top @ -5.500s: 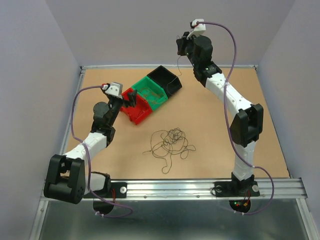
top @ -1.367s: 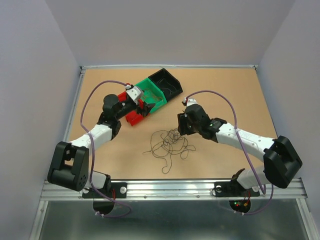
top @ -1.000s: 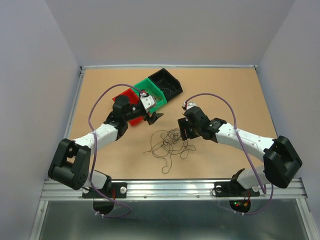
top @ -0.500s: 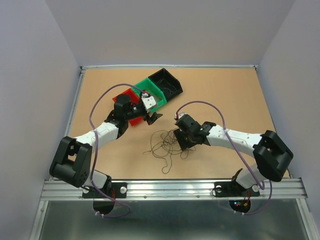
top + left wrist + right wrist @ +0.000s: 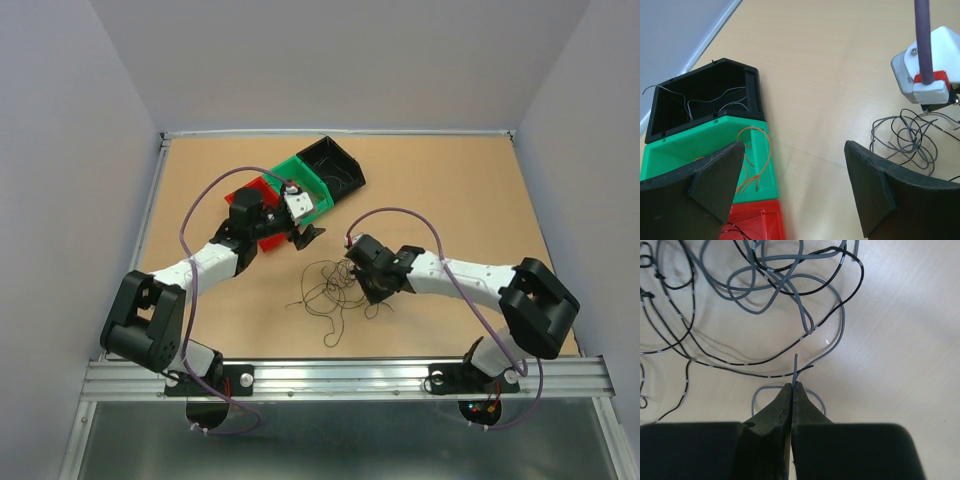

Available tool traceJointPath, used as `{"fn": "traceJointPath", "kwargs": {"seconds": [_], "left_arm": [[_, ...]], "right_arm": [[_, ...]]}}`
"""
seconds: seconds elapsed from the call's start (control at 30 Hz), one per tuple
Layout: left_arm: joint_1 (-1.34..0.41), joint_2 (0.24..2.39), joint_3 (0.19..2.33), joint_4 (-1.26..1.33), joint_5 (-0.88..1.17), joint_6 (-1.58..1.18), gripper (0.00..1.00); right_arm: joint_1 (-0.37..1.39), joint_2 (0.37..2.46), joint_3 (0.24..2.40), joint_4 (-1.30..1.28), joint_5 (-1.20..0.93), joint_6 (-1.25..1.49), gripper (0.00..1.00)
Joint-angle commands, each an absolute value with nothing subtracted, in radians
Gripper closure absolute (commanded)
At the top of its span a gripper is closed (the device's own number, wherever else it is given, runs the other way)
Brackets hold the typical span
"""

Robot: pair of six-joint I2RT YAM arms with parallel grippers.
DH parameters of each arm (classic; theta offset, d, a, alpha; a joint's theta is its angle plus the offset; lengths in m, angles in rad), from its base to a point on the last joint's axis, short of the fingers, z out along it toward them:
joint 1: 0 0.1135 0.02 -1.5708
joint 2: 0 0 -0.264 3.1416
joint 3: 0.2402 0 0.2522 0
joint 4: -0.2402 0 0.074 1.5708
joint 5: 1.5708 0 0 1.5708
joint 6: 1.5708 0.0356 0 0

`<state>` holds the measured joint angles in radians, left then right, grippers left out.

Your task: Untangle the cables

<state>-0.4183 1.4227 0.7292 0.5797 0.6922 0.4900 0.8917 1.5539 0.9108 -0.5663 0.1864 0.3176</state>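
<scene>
Mid-surface (image 5: 450, 200), my right tool (image 5: 792, 387) is pinched closed on the free end of one grey strand of the cables (image 5: 775, 290). They form a loose tangle of grey and black wires lying flat on the tan board, near a row of three bins. My left tool (image 5: 794, 150) hangs with its fingers spread wide and nothing between them, between the bins and the tangle. A few grey wires lie in the black bin (image 5: 752, 95) and orange ones in the green bin (image 5: 670, 150). The red bin (image 5: 757, 225) sits against the green one.
</scene>
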Motion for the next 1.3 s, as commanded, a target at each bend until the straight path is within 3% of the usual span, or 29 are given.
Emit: {"fn": "traceJointPath", "kwargs": {"seconds": [0.0, 0.23, 0.33, 0.63, 0.87, 1.13, 1.27], "left_arm": [[-0.420, 1.408, 0.772, 0.604, 0.718, 0.499, 0.07], [-0.420, 1.373, 0.756, 0.604, 0.771, 0.491, 0.07], [-0.420, 1.353, 0.750, 0.604, 0.801, 0.489, 0.07], [-0.420, 1.313, 0.724, 0.623, 0.842, 0.479, 0.07], [-0.411, 1.299, 0.715, 0.640, 0.887, 0.456, 0.06], [-0.316, 1.258, 0.660, 0.856, 0.891, 0.266, 0.06], [-0.262, 1.261, 0.644, 0.928, 0.800, 0.169, 0.06]], "right_arm": [[0.907, 1.395, 0.976, -0.517, 0.163, 0.305, 0.99], [0.907, 1.106, 0.980, -0.339, 0.007, 0.241, 0.99], [0.907, 1.060, 1.087, -0.331, -0.046, 0.236, 0.99], [0.907, 1.138, 1.561, -0.322, -0.070, 0.235, 1.00], [0.907, 1.192, 1.784, -0.269, -0.015, 0.216, 1.00], [0.907, 1.206, 1.795, -0.239, 0.055, 0.198, 0.99], [0.907, 1.232, 1.752, -0.229, 0.220, 0.164, 0.99]]}}
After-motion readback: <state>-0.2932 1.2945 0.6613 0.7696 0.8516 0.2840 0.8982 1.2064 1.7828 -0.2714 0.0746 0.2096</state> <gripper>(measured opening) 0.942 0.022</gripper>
